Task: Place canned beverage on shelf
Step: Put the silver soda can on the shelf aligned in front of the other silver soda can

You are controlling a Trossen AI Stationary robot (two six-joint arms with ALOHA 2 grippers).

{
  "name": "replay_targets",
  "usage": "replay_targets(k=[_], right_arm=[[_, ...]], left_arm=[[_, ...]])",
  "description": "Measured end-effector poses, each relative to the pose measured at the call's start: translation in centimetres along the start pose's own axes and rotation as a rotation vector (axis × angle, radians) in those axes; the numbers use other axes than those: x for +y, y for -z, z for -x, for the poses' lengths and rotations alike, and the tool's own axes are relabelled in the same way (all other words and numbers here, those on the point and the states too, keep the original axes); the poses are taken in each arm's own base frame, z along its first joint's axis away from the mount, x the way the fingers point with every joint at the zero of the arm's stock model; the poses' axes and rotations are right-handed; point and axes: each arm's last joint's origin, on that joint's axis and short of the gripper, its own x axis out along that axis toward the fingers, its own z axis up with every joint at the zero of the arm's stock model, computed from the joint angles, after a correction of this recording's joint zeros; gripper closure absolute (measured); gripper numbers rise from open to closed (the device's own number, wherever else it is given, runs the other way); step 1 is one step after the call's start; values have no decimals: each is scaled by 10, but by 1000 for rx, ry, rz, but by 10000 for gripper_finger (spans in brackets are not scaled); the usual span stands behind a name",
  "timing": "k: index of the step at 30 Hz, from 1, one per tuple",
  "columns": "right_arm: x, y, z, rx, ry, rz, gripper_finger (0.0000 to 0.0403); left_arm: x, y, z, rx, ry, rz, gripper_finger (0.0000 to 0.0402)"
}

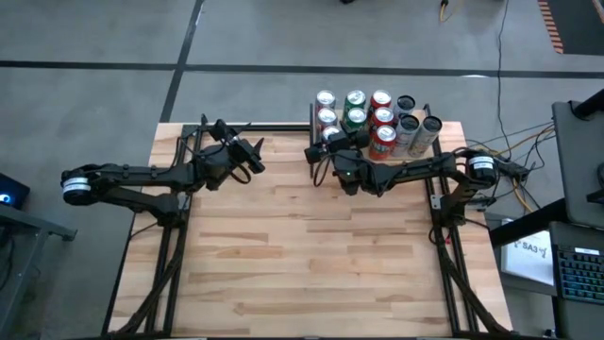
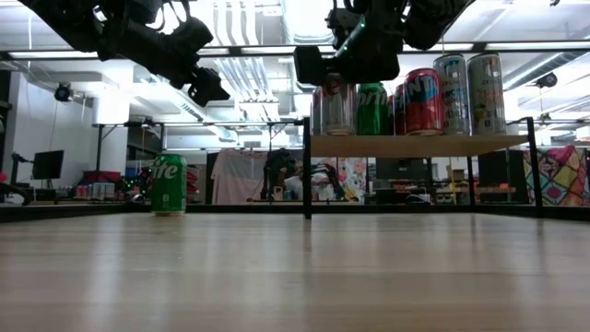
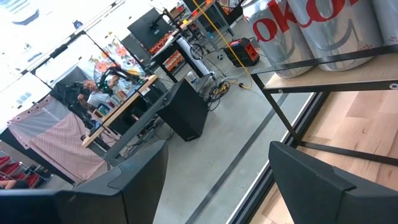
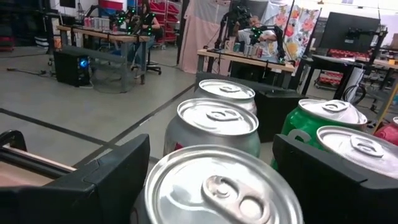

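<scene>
cans [image 1: 370, 115] already crowd the shelf [image 2: 419, 145] at the far right of the table, all upright in rows. the right gripper [image 1: 327, 149] hovers over the near-left corner of that group, its jaws standing wide on either side of a silver can [image 4: 217, 190] seen from above in the right wrist view; the fingers [image 4: 109, 168] flank it but i cannot tell whether they touch it, so this reads as a can just being set down or about to be let go. one green can [image 2: 169, 184] stands upright on the tabletop at the far left, off the shelf. the left gripper [image 1: 247, 156] hangs above the table near the far edge, jaws open and empty, and is the nearer arm to that green can, whose long axis is vertical.
</scene>
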Motion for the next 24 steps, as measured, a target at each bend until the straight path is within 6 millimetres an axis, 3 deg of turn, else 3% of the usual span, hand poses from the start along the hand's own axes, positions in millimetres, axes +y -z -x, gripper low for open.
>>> replay_targets(k=[16, 24], right_arm=[[-10, -21, 8, -30, -18, -34, 72], [-19, -41, 18, -66, -45, -53, 73]], left_arm=[[0, 0, 0, 0, 0, -1, 137], [-1, -1, 0, -21, 34, 1, 137]])
